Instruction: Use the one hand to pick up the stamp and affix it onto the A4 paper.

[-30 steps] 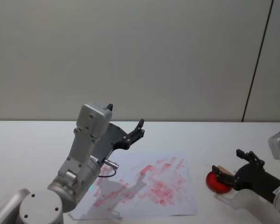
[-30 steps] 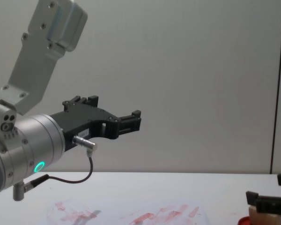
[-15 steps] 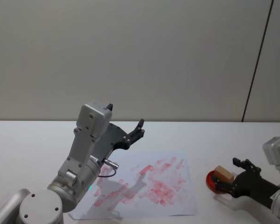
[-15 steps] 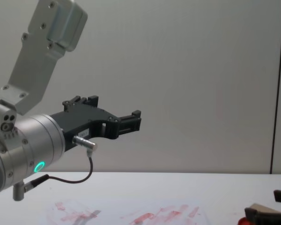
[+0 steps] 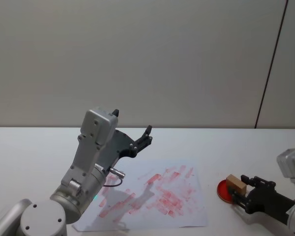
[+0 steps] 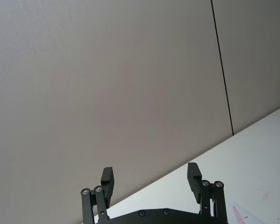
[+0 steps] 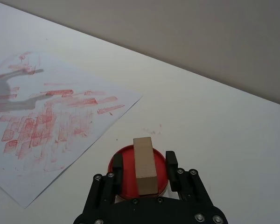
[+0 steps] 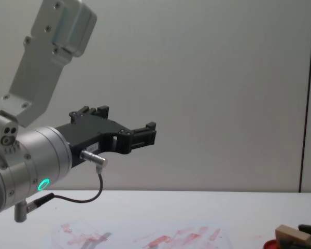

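White tabletop [image 5: 34, 147] under a plain grey wall. From the head camera I see the stamp [image 5: 235, 184] sitting on the red ink pad [image 5: 222, 192], off to the right of the A4 paper [image 5: 157, 196]. My right wrist camera adds that the right gripper [image 7: 143, 161] straddles it, fingers spread, with red pad showing on either side of the block. The chest camera shows the block tilted. The left gripper [image 6: 150, 173] hangs raised near the paper, fingers wide apart.

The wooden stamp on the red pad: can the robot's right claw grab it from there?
Probably yes. The right gripper is open, a finger on each side of the stamp, which lies on the red ink pad. Nothing sits between them. The left gripper is raised, far off.
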Controlling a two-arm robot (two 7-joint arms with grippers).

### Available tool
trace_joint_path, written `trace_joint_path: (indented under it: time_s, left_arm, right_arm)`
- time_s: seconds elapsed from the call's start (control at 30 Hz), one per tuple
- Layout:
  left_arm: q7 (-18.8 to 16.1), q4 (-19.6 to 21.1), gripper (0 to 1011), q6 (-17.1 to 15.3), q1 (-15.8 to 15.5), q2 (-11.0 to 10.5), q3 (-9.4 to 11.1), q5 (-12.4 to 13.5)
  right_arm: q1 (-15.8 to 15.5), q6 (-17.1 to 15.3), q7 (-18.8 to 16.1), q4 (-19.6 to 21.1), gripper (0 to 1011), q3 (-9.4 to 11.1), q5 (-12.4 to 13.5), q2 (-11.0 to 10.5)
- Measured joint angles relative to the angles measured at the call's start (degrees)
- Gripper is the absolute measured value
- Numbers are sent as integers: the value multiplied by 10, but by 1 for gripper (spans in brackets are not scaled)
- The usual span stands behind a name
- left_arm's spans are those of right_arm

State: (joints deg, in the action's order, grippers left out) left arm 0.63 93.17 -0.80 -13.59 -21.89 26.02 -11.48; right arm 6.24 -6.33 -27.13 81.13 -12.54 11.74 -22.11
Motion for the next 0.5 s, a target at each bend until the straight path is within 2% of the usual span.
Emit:
trace_joint_path:
  time_s: [0.03, 0.07, 0.17, 0.2, 0.3, 0.37, 0.5]
  left_arm:
    - [0, 0, 1002, 0, 0, 0, 0, 0]
    - [0, 0, 1002, 0, 0, 0, 0, 0]
    - [0, 0, 1002, 0, 0, 0, 0, 0]
    - [0, 0, 1002, 0, 0, 0, 0, 0]
    - [0, 0, 1002, 0, 0, 0, 0, 0]
    - [0, 0, 1003, 0, 0, 0, 0, 0]
    - [0, 0, 1002, 0, 0, 0, 0, 0]
  right_arm:
    - [0, 0, 0, 0, 569, 0, 0, 0]
    - [0, 0, 0, -1, 508, 0, 0, 0]
    - [0, 0, 0, -3, 446, 0, 1, 0]
    - [1, 0, 0, -3, 387, 0, 2, 0]
    - [2, 2, 0, -4, 330, 0, 4, 0]
    - [3, 5, 0, -4, 234, 1, 7, 0]
    - [4, 10, 3, -3, 216, 1, 13, 1]
